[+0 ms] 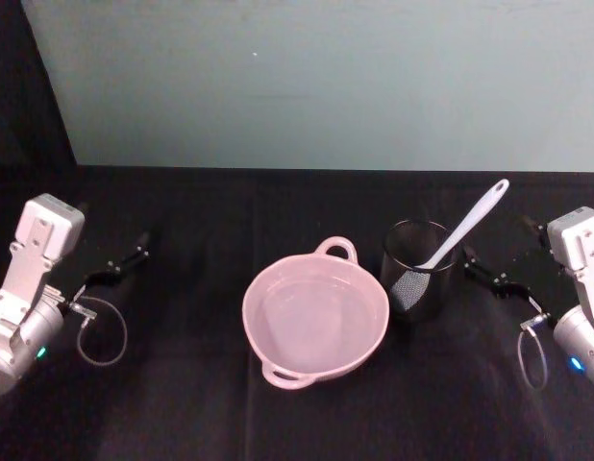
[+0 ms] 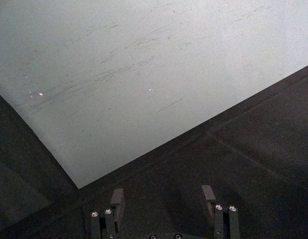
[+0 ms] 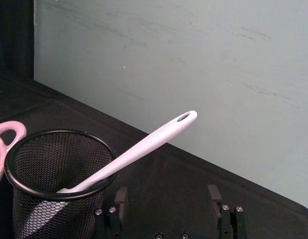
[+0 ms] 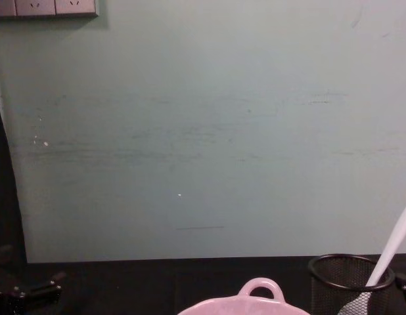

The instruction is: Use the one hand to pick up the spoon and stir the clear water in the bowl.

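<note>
You had left gripper (image 2: 162,196) parked far left, fingers spread, empty. Pink bowl (image 1: 247,309) sat centre, water in it, open for stirring. Spoon (image 1: 467,226) stood in wire-mesh cup (image 1: 412,288) just right of bowl: head down, long axis leaning, loop end high toward right-rear. That put handle within likely reach of right gripper (image 3: 166,195), which sat near cup, fingers spread, empty.

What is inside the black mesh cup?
The spoon stands head-down in the mesh cup, handle leaning out over the rim. The mesh half hides its head; the cup's floor is covered. The left gripper and right gripper sit open, off to either side.
</note>
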Available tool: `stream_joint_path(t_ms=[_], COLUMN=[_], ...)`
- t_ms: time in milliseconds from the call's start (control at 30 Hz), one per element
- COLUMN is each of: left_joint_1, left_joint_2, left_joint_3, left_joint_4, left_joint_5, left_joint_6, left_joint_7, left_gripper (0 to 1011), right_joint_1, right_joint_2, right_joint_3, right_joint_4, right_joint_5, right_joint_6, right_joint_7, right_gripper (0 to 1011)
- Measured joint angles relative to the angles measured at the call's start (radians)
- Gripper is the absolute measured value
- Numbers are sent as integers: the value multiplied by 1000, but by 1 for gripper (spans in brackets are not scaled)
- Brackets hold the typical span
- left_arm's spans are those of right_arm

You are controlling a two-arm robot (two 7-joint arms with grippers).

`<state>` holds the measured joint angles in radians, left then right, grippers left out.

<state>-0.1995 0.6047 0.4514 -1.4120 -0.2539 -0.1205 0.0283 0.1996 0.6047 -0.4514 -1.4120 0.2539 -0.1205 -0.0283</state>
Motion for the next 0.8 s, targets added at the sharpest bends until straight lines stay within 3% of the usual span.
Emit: stream_joint_path(t_ms=[800], left_joint_1=[0], left_joint_2=[0], left_joint_3=[0], left_joint_4=[0], left_joint_5=[0], left_joint_6=[0], left_joint_7=[0], left_gripper=[1005], right_joint_1=[0], right_joint_2=[0], right_joint_3=[0], right_joint_4=[0], right_joint_5=[0], right_joint_6=[0], right_joint_7=[0], right_gripper=[1002])
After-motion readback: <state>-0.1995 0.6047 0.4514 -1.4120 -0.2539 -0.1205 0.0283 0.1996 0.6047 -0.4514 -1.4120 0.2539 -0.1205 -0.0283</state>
